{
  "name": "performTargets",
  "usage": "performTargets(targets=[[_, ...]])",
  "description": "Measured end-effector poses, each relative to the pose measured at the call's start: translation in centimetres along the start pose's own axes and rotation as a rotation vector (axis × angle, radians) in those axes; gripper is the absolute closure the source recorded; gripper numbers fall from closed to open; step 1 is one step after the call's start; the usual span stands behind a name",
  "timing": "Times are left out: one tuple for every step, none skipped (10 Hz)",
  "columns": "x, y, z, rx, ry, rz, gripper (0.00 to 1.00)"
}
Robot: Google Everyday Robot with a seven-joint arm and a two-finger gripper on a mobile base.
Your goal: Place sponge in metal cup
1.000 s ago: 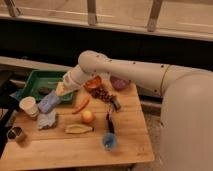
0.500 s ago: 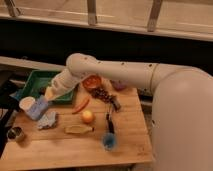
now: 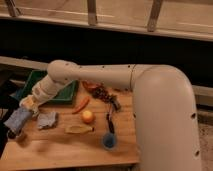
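- The gripper (image 3: 26, 106) sits at the far left of the wooden table, at the end of the white arm that reaches in from the right; its fingers are clamped on the small light-blue rectangular sponge (image 3: 17, 120).
- That sponge hangs just below the claw, tilted, high over the table's left edge.
- The small shiny steel metal cup (image 3: 18, 134) shows only as a dark sliver directly under the sponge; whether the two touch cannot be told.
- Just right of the sponge lies a crumpled blue-grey cloth rag (image 3: 47, 119), flat on the wooden table (image 3: 75, 150).
- Behind the claw rests a green plastic tray (image 3: 64, 93), partly hidden by the arm's forearm.
- An orange carrot (image 3: 81, 104) lies slanted beside the tray's right end, and a round orange fruit (image 3: 88, 116) is near its lower tip.
- A yellow banana (image 3: 78, 129) lies in front of the fruit.
- A blue cup (image 3: 109, 141) stands near the front edge, with a dark utensil (image 3: 109, 121) lying just behind it.
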Motion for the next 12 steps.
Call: performTargets(targets=[[-0.8,0.5,1.1,-0.015,0.006,-0.01,0.93],[-1.3,1.0,2.0,-0.033,0.015,-0.021,0.93],[-1.5,1.1,2.2,-0.04,0.016,-0.024,0.93],[-1.5,0.9,2.1,-0.039,0.015,-0.022,0.93],[-1.5,0.9,2.1,-0.038,0.015,-0.021,0.93],[-1.5,1.0,2.2,-0.039,0.018,-0.023,0.93],[-1.5,1.0,2.2,-0.038,0.02,-0.024,0.93],[-1.4,0.9,2.4,-0.034,0.025,-0.025,0.93],[-1.2,1.3,3.5,-0.035,0.043,-0.029,0.93],[-0.8,2.2,5.3,-0.04,0.064,-0.034,0.93],[-0.5,2.5,6.5,-0.043,0.077,-0.034,0.93],[-0.3,2.8,7.6,-0.048,0.089,-0.034,0.93]])
